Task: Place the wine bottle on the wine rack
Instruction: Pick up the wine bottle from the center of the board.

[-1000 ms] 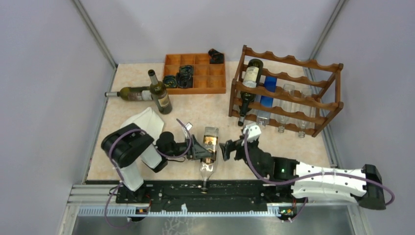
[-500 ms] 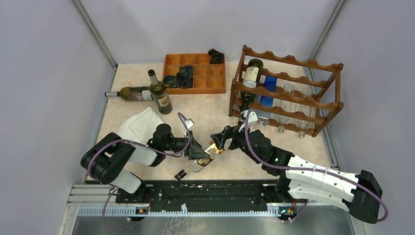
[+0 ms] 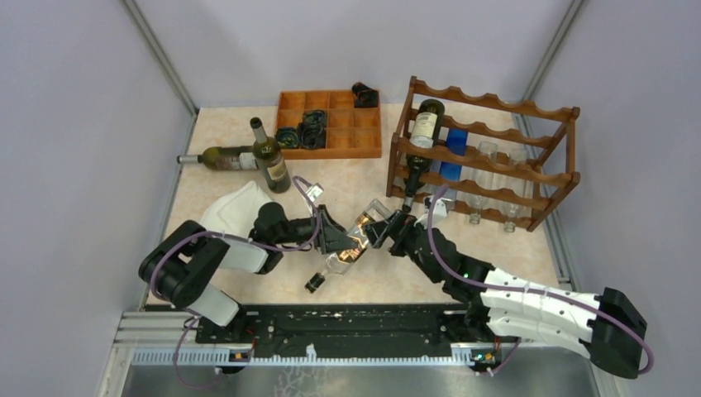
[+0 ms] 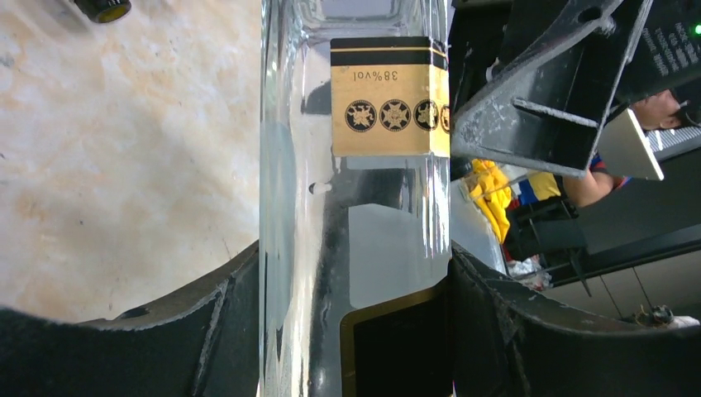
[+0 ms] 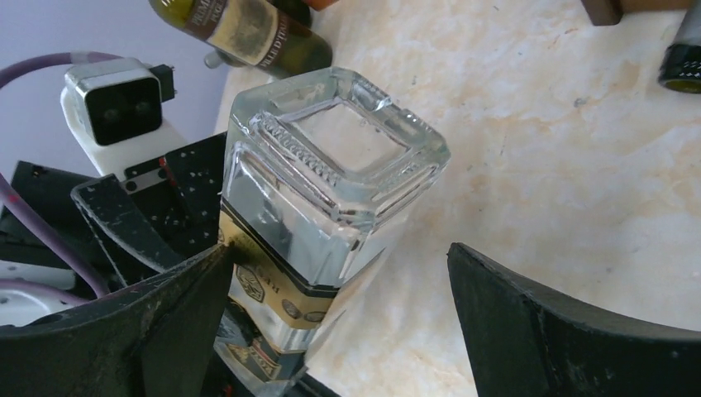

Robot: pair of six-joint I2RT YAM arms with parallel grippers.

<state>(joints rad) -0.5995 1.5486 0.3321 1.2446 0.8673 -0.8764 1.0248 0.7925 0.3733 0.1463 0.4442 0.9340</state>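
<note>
Clear square bottle [image 3: 354, 242]: held tilted over the worktop [image 3: 355, 186] centre, base toward the wine rack [image 3: 489, 150]. Likely heavy, stiff, slick, breakable; flat sides grip best. Left gripper [image 3: 336, 241] jaws clamped mid-body. Right gripper [image 3: 387, 229] jaws wide apart, straddling the base. Dark bottle [image 3: 425, 124] fills a near-end rack cradle.

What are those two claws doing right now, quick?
Left gripper: closed on the clear square glass bottle with a gold label.
Right gripper: open, jaws spread either side of that bottle's base, not gripping.
</note>
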